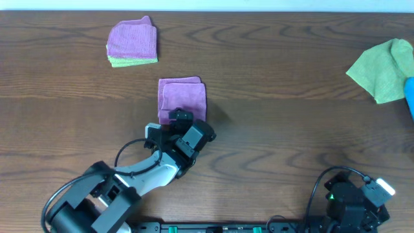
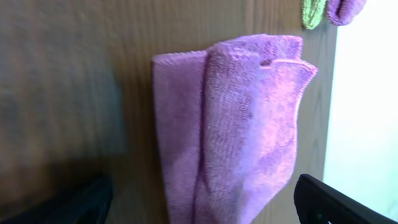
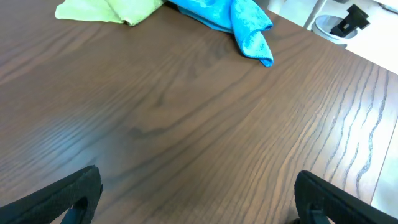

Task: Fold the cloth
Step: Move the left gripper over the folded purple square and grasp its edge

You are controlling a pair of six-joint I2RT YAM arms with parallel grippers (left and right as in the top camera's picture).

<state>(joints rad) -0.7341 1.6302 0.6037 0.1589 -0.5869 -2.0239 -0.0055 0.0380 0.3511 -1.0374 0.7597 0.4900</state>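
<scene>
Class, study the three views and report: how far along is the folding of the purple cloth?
Done: the purple cloth lies folded into a small rectangle, its layers uneven. In hand: nothing; the left gripper hangs open at the cloth's near edge, the right gripper open over bare table. Left: perhaps squaring the edges, or one more fold.

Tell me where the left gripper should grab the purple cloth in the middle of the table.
Probably the near edge of the cloth, coming from the robot's side. It lies flat, folded in layers, and the open left gripper straddles that end, so one low pinch could catch the layers together.
</scene>
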